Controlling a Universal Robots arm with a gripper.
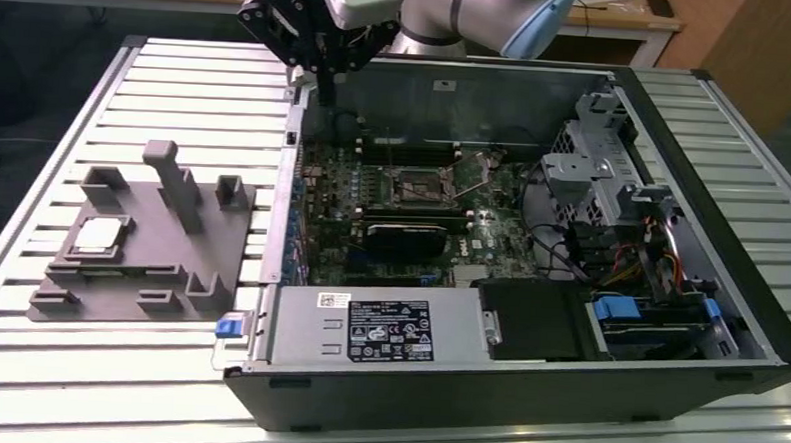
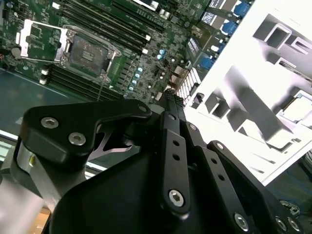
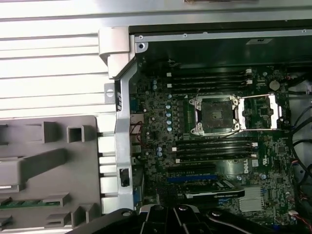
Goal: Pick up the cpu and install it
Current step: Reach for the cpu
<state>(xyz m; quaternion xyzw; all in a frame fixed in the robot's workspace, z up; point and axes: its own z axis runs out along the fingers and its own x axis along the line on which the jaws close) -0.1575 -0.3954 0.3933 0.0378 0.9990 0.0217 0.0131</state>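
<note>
The gripper hangs above the far corner of the open computer case, at the corner towards the exterior view's left, with its black fingers drawn together to a single narrow tip and nothing clamped between them. In the second wrist view the same tip stands over the edge of the green motherboard, close to the case's side wall. The grey arm rises behind the gripper towards the top of the exterior view. Below it the motherboard lies flat inside the case, and its processor socket is bare, with no chip seated in it; in the first wrist view the socket shows its dark contact field, and the metal retention frame is swung open beside it. Rows of memory slots run on either side of the socket. A black heatsink block sits on the board nearer the camera, and a grey power supply box with a white label fills the front of the case. The cpu lies flat in a recess of the grey fixture plate, outside the case towards the exterior view's left and well apart from the gripper; in the second wrist view it shows as a pale square. The fixture plate and the case rest on a slatted metal table.
</note>
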